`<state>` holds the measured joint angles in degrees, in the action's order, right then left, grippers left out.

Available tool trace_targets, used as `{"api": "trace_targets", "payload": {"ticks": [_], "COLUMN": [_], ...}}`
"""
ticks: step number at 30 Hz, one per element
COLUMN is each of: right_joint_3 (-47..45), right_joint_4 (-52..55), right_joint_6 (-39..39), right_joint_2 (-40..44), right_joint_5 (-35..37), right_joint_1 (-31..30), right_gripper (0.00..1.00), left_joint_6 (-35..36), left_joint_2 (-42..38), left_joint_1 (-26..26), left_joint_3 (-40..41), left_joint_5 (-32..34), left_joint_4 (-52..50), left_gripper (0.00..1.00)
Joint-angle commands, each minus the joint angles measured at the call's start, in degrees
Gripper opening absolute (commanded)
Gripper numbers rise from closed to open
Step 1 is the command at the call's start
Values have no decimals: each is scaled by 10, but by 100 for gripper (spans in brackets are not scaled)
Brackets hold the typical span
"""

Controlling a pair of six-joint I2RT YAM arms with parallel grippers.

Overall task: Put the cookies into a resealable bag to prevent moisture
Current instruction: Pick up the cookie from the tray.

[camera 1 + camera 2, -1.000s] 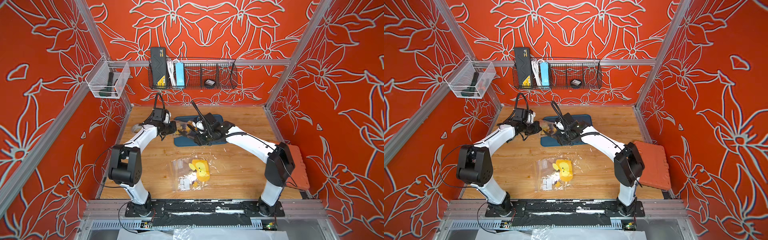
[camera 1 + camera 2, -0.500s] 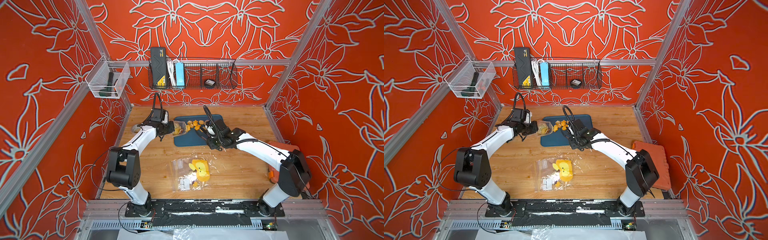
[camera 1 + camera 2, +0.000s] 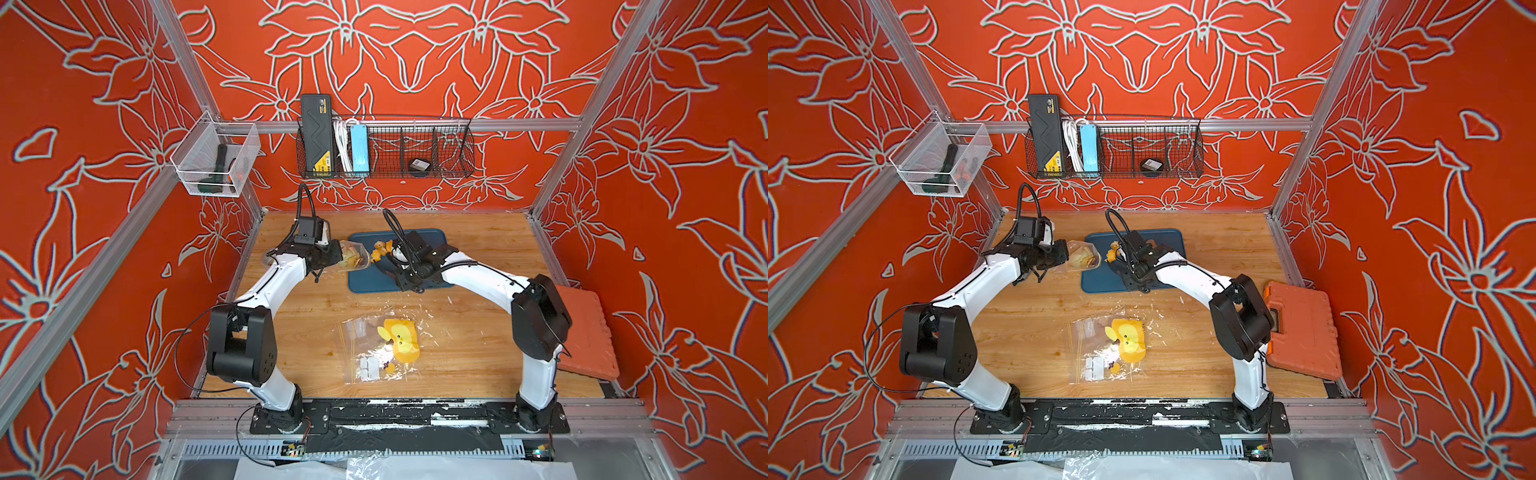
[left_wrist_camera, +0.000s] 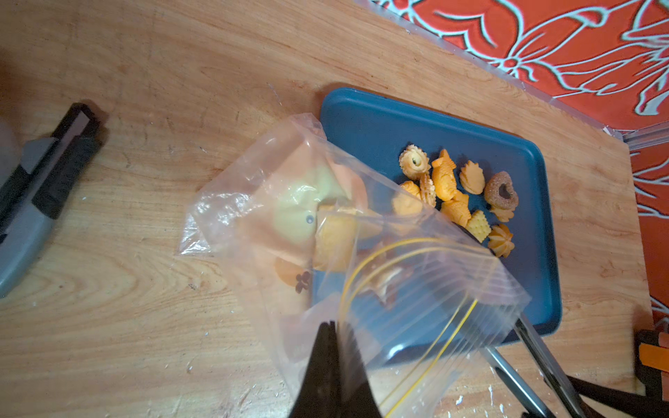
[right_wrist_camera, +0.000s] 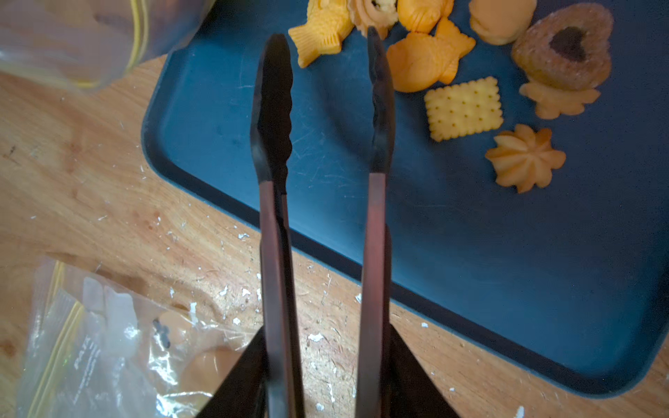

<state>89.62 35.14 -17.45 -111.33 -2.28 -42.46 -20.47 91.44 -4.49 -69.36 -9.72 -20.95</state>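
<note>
Most filling is judged undone: small orange, yellow and brown cookies (image 3: 379, 249) lie at ten o'clock on the blue plastic tray (image 3: 365, 282), the clear resealable bag (image 3: 353, 257) is pinched by the left gripper (image 4: 327, 325), empty black-tipped tongs (image 5: 271, 108) by the right gripper (image 5: 325, 380).

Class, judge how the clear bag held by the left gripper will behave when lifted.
Probably floppy: the bag wrinkles and droops from the left gripper. Likely light, being thin see-through film. Its mouth may collapse, since only one edge is pinched.
</note>
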Motion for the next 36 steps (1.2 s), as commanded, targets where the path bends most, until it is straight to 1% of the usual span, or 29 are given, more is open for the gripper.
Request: {"api": "trace_targets", "payload": {"ticks": [1,9,15,18,24,26,29,36], "right_joint_3": [42,89,109,121,172,187,193,130], "right_joint_4": [35,42,44,47,83,98,110,80], "right_joint_6": [-25,-77,-121,-128,-130,-130,-126,-114], "right_joint_2": [-25,-63,-82,-92,-130,-143,-145,-91], "right_joint_5": [26,12,21,19,40,52,64,71], "right_joint_1": [-4,-14,-21,-23,-23,-23,-23,-23], "right_gripper": [49,53,57,59,59,57,52,40], "left_joint_6": [2,2,2,2,2,3,3,2], "left_joint_2": [-8,-8,-7,-8,-7,-8,-7,-3], "left_joint_1": [4,5,5,5,6,7,7,9], "left_joint_3": [1,1,2,2,2,2,2,1], "left_joint_5": [-1,-5,-8,-9,-10,-11,-12,-16], "left_joint_4": [6,7,8,8,9,9,9,9], "left_gripper": [0,0,0,0,0,0,0,0]}}
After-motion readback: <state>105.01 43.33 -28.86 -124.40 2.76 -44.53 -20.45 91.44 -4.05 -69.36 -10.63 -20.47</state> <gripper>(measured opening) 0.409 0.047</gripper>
